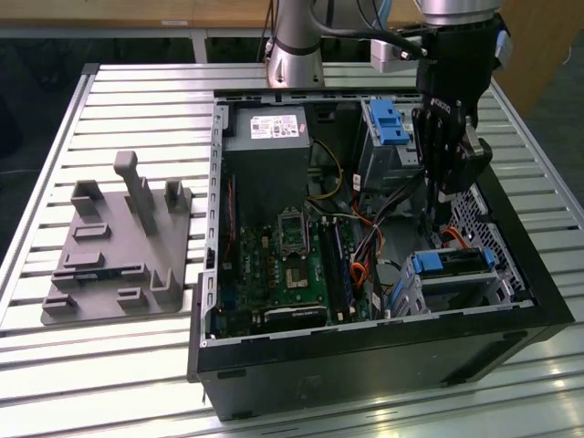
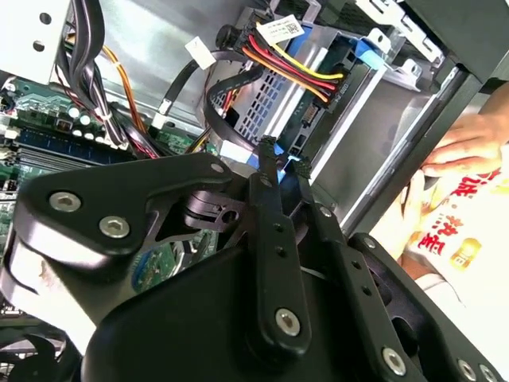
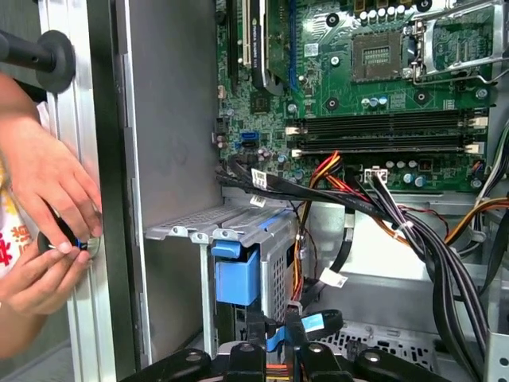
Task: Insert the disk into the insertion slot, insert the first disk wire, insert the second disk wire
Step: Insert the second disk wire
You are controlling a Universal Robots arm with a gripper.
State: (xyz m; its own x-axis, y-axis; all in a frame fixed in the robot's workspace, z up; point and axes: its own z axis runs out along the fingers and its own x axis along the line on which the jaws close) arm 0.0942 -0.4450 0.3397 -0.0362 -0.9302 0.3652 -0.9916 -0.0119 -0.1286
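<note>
Disk (image 1: 453, 263) sits in its cage (image 1: 408, 290) by a case (image 1: 365, 356) corner. Tool (image 3: 273, 320) clamps a blue wire (image 3: 308, 323), likely the first-wire step; its plug needs squaring.

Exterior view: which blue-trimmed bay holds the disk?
The low cage nearest the camera, disk seated inside; the taller bay has just a blue latch.

Note: the flat silver-grey disk (image 1: 452, 262) in its bright blue plastic carrier sits inside the small silver perforated-metal insertion slot (image 1: 411, 292), with only its end visible to you. In the second wrist view the black gripper (image 2: 284, 155) covers much of the green motherboard (image 2: 24, 103). A person's hand (image 3: 48, 179) runs off the first wrist view.
</note>
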